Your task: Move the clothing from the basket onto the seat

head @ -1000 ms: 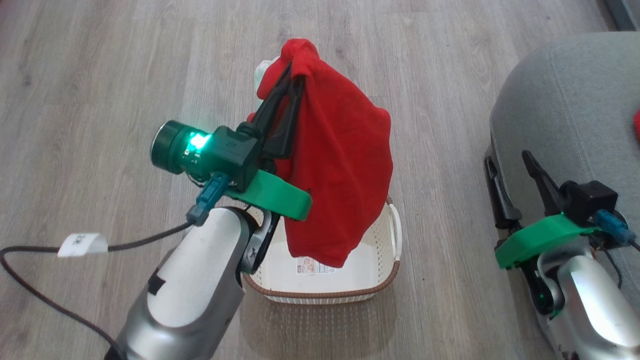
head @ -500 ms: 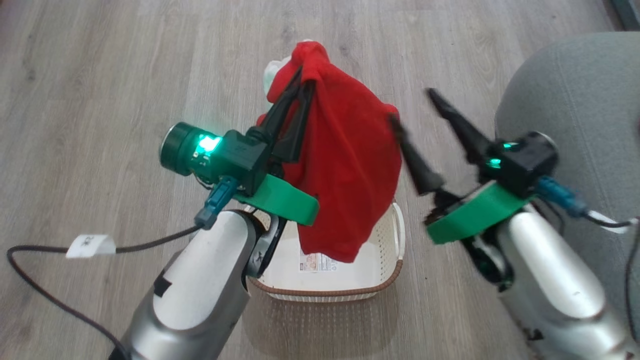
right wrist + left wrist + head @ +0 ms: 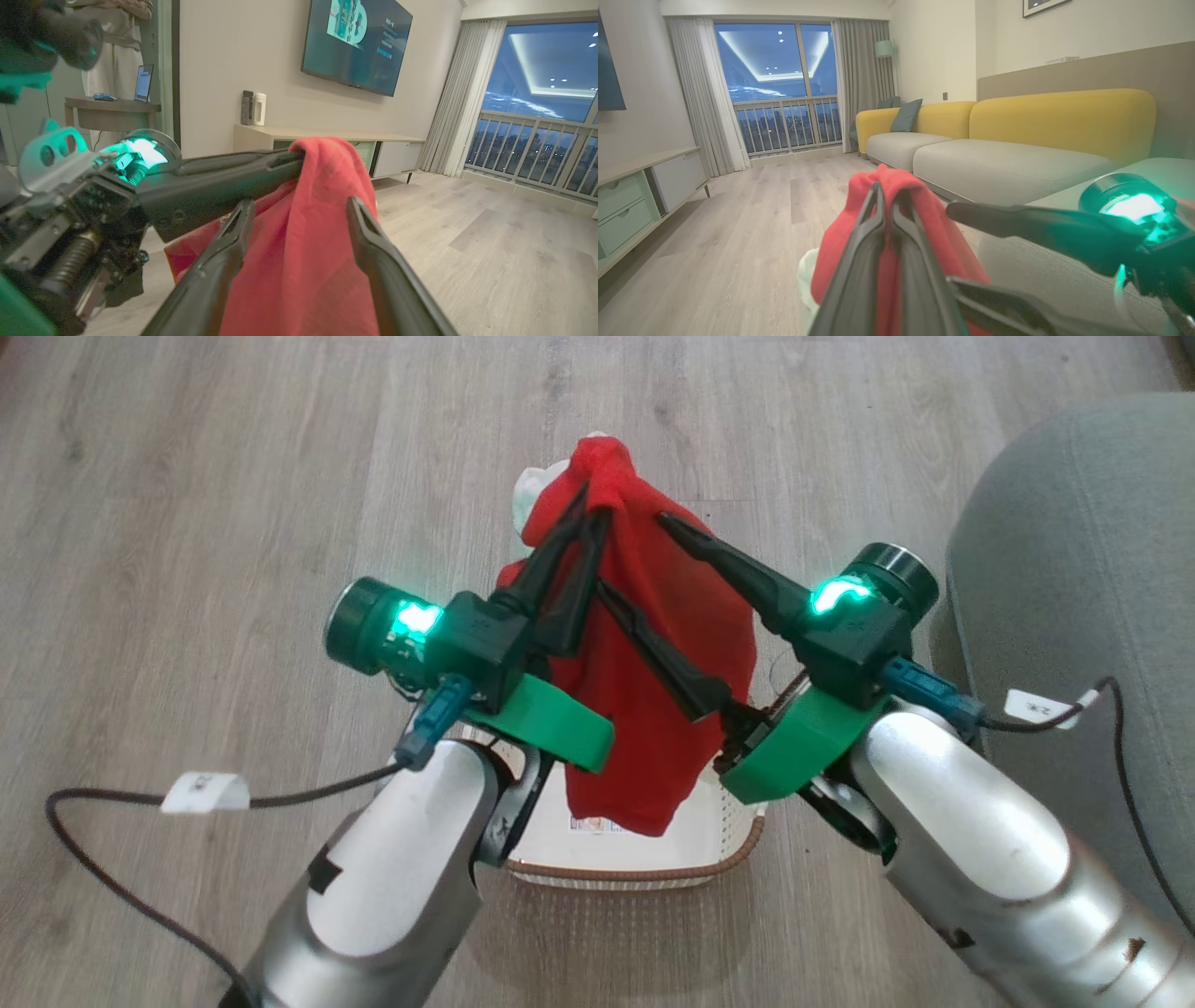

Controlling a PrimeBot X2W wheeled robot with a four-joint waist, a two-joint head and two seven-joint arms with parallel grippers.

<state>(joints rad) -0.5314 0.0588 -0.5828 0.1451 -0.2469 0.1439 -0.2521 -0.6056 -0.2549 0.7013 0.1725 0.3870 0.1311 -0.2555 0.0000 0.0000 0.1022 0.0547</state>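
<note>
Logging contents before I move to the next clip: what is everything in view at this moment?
clothing: one piece, bright red, hanging over the basket
basket: one, cream with brown rim, on the floor
seat: one, grey-green, at the robot's right
floor: pale wood
sofa: one, yellow backs and grey cushions, along the wall
television: one, dark, on the wall
sideboard: one, pale, below the television
person: one, standing behind a desk with a laptop
left gripper: shut on the clothing's top
right gripper: open, fingers either side of the hanging clothing
</note>
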